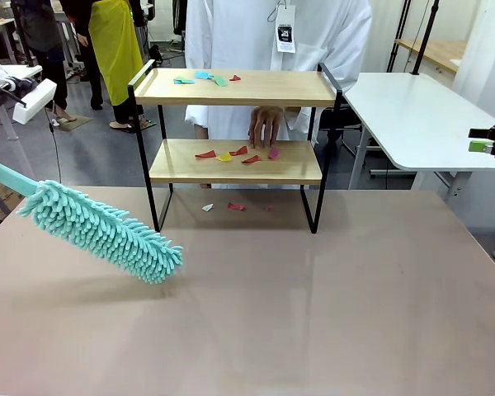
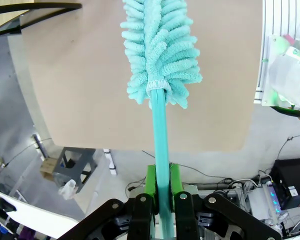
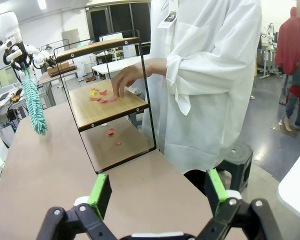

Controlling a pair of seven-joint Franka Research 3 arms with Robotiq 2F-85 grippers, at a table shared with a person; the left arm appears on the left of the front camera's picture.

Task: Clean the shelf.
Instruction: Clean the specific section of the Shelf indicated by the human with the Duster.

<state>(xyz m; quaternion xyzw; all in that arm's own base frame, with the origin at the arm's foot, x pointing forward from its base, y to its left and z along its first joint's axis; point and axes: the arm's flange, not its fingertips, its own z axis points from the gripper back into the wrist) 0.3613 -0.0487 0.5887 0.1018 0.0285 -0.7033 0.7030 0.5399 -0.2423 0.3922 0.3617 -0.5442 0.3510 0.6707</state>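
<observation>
Likely your shelf [image 1: 235, 87], standing mid-table at the far side, is stiff but light and could skid on the smooth tan table [image 1: 313, 313]; steady it by an end rail. Your left gripper [image 2: 162, 175] pinches the handle of the soft duster [image 2: 157, 45]; your right gripper [image 3: 159, 182] stands spread. A person's hand [image 1: 264, 125] is at the lower board.

the shelf [image 1: 231, 87] has pale wooden boards in a thin black frame, with red, yellow and pink scraps [image 1: 239, 153] on the lower board and blue, green and red bits [image 1: 202, 77] on the top one. the duster [image 1: 103, 229] at the near left is turquoise, head and handle alike, between the bright green pads [image 2: 150, 180] of the black left gripper [image 2: 162, 175]. the table [image 1: 313, 313] is plain beige and the person's coat [image 1: 231, 33] white.
</observation>
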